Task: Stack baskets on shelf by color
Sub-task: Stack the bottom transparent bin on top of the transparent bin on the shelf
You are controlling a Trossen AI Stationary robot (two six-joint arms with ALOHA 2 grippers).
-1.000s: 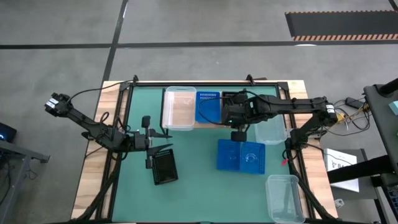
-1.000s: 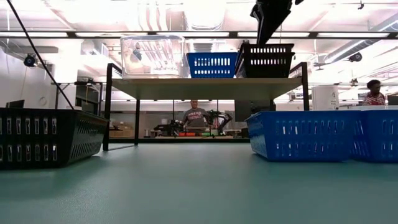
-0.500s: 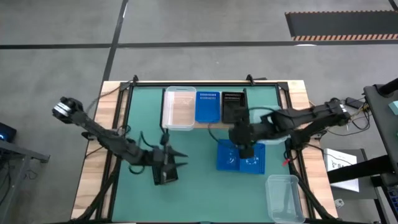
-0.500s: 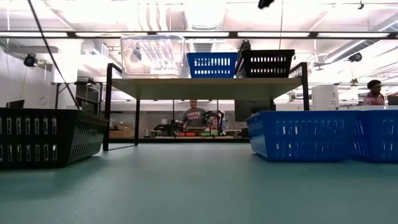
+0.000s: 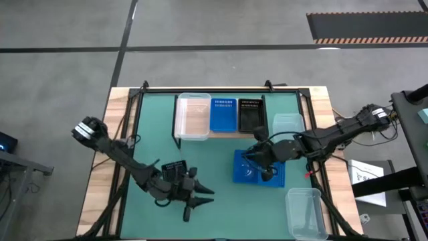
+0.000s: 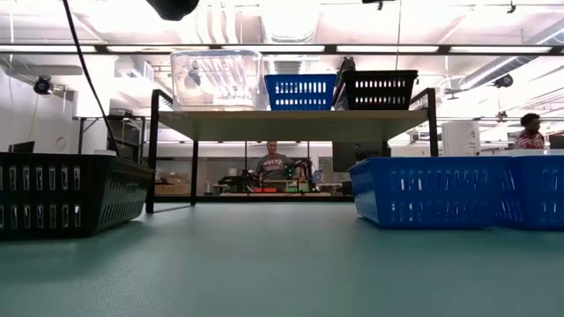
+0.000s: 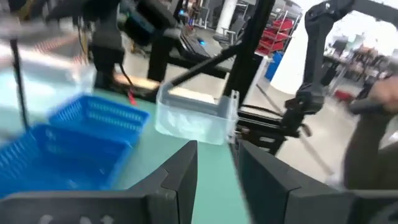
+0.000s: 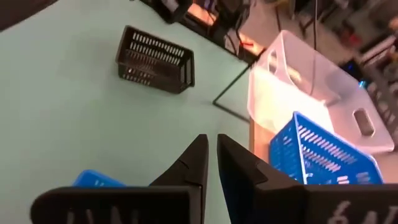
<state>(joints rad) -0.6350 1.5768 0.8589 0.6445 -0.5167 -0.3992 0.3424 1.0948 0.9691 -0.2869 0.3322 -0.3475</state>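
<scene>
The shelf [image 5: 221, 134] holds a clear tub [image 5: 192, 115], a blue basket [image 5: 223, 114] and a black basket [image 5: 250, 112] side by side on its wood top. On the green table sit a black basket [image 5: 175, 167], two blue baskets [image 5: 274, 175] next to each other, and two clear tubs [image 5: 289, 127] [image 5: 306, 213]. My left gripper [image 5: 196, 199] hovers open just past the table's black basket, on its near right side. My right gripper [image 5: 262, 166] hangs above the blue baskets, its fingers only a narrow gap apart [image 8: 212, 155].
The shelf's thin black legs [image 6: 152, 150] stand at the table's far middle. Wooden table borders [image 5: 100, 174] run along both sides. People show in the room beyond [image 6: 275, 163]. Bare green surface lies between the black basket and the blue baskets [image 6: 264, 255].
My right gripper has drawn back from above the shelf's black basket toward the near edge and now hangs over the blue baskets. My left gripper has swung toward the near edge and to the right, passing over the table's black basket.
</scene>
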